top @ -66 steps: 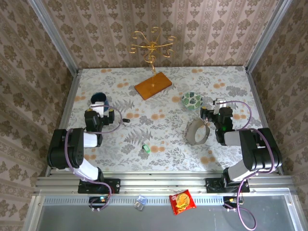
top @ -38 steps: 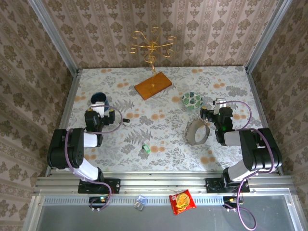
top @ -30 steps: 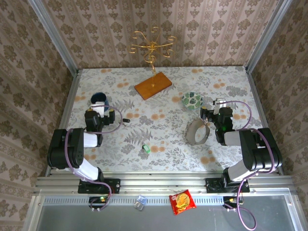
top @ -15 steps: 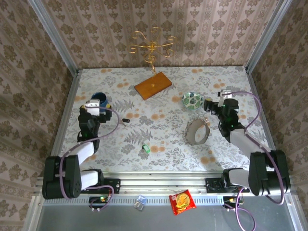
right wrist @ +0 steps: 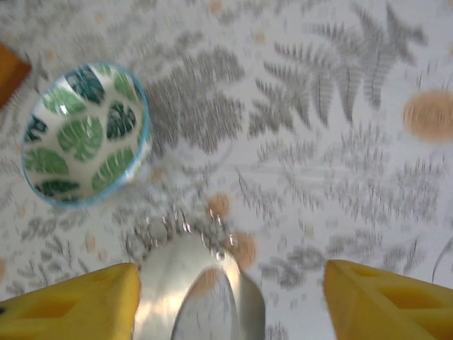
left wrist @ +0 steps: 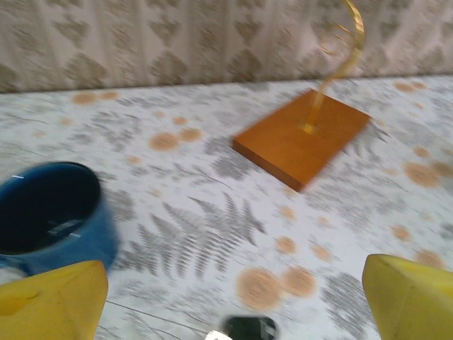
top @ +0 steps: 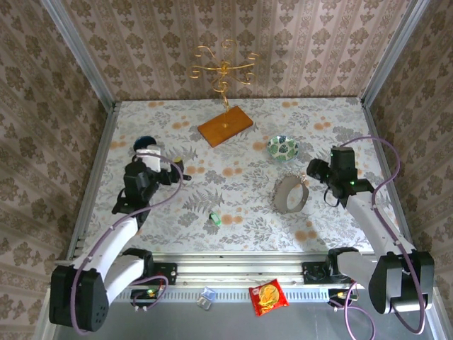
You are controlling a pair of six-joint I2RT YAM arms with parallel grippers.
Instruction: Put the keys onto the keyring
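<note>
Because the black-headed key point(left wrist: 248, 327) lies on the worktop point(left wrist: 212, 191) between its yellow fingers point(left wrist: 53, 297), your left pincer point(left wrist: 233, 287) stands spread wide, still too high and tilted, I judge, to close on it. The green-headed key point(top: 215, 217) lies toward the near middle, apart from both arms. Your right pincer point(right wrist: 230, 297), also spread and empty, hangs over the metal keyring point(right wrist: 191, 280) beside the leaf-patterned bowl point(right wrist: 85, 142). The gold hook stand point(top: 225, 67) rises at the far edge, but both keys must go to the keyring on the right.
</note>
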